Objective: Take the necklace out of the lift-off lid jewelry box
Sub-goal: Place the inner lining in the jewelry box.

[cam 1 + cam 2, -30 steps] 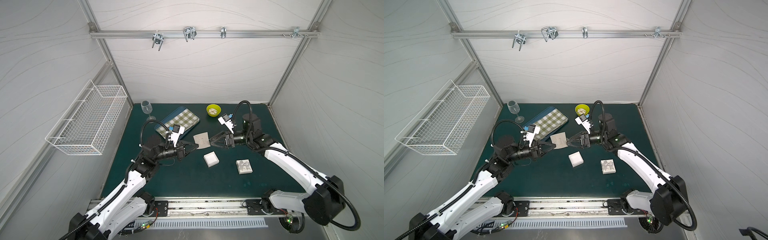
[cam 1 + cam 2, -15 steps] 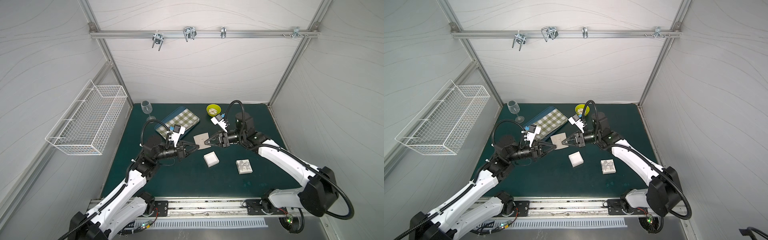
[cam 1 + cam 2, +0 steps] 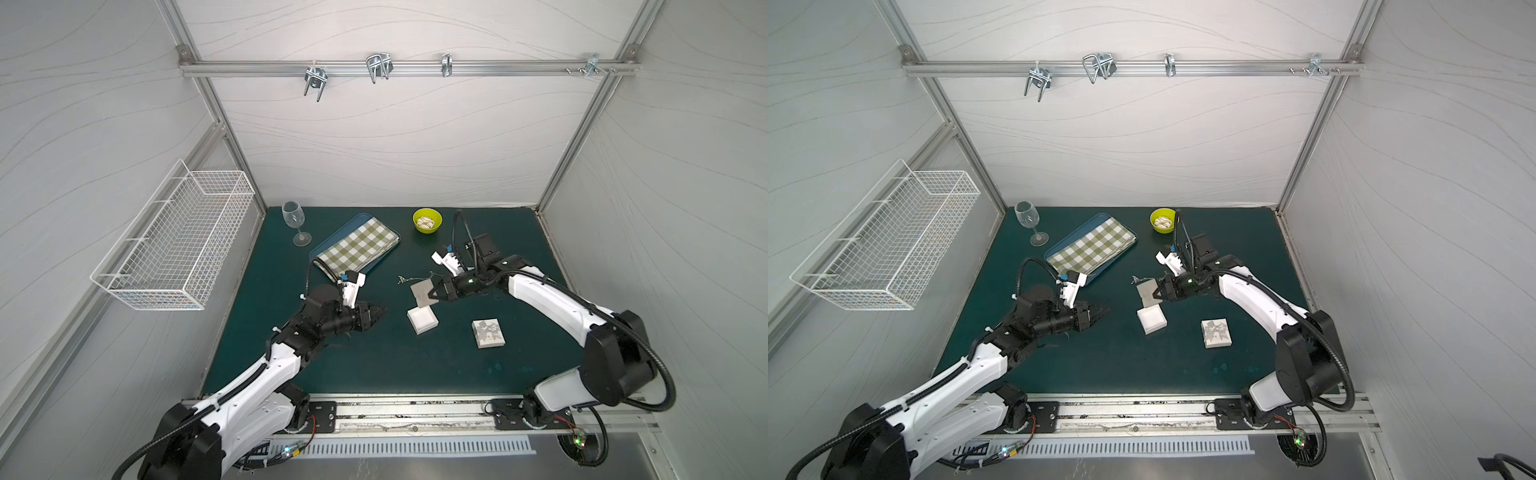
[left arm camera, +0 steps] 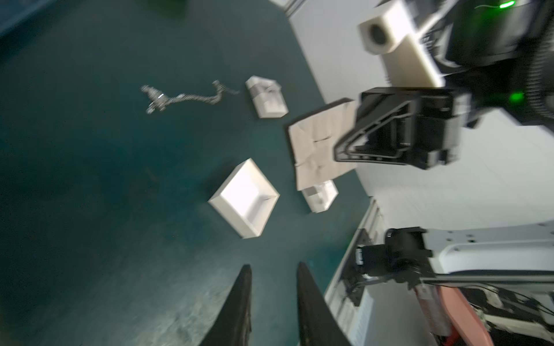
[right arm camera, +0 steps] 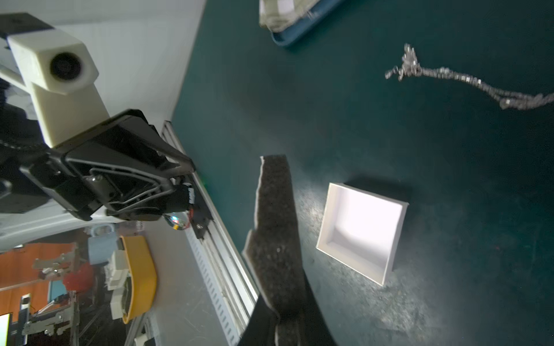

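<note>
Both top views first. The necklace (image 3: 409, 278) is already out. It lies loose on the green mat (image 3: 332, 374) at about 11 o'clock from the open box base (image 3: 422, 321), apart from it. The lid (image 3: 488, 333) sits at 3 o'clock of the base. The right gripper (image 3: 432, 291) is pinched onto the edge of the grey foam insert (image 3: 420, 289) and holds it up at 12 o'clock of the base. The left gripper (image 3: 376, 311) hangs at 9 o'clock, well apart.

Left wrist view: its fingers (image 4: 241, 299) stand a little apart with only mat between them, so it's carrying nothing. The base looks empty inside. The chain (image 4: 183, 97) is a thin, kinked silver strand with a small clump at one end.

Right wrist view: the insert (image 5: 275, 224) is clamped edge-on between the jaws, with the base (image 5: 362, 233) and chain on the mat beyond.

My handling guess is that the necklace is light, totally limp and slippery. It also lies flat, so pinching it will be fiddly. I'd grab the clumped end, or wherever the chain bunches, and lift slowly so it doesn't slide out.

A second ago the insert hung between both grippers. The left one looked to be pinching it, and the right one was wide open beside it. Now the right has closed on it, and the left has let go and backed off toward 8 o'clock.
</note>
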`<state>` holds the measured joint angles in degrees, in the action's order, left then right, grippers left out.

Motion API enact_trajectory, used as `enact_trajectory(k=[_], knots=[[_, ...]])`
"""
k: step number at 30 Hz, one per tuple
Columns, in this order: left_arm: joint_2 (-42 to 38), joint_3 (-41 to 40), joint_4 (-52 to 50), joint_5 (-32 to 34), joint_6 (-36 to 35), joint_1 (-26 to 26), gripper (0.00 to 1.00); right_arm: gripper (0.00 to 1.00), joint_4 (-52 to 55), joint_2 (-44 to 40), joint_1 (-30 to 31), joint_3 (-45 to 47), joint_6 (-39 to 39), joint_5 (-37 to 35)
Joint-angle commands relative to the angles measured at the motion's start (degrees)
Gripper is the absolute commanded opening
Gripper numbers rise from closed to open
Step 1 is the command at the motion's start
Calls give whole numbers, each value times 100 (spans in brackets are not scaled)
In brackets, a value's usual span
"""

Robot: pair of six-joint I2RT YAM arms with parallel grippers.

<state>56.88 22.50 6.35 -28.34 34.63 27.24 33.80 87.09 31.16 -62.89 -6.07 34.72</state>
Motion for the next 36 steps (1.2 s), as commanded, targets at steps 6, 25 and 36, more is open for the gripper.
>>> enact_trajectory(k=[6, 25, 36], knots=[[1314, 83, 707, 1016, 510, 870, 22, 10, 505, 718, 192, -311, 752, -637], [3001, 808, 1515, 900, 612, 1131, 13, 8, 677, 1122, 202, -412, 472, -422], [3299, 932, 1689, 938, 728, 1280, 12, 7, 1086, 1184, 265, -557, 106, -449]])
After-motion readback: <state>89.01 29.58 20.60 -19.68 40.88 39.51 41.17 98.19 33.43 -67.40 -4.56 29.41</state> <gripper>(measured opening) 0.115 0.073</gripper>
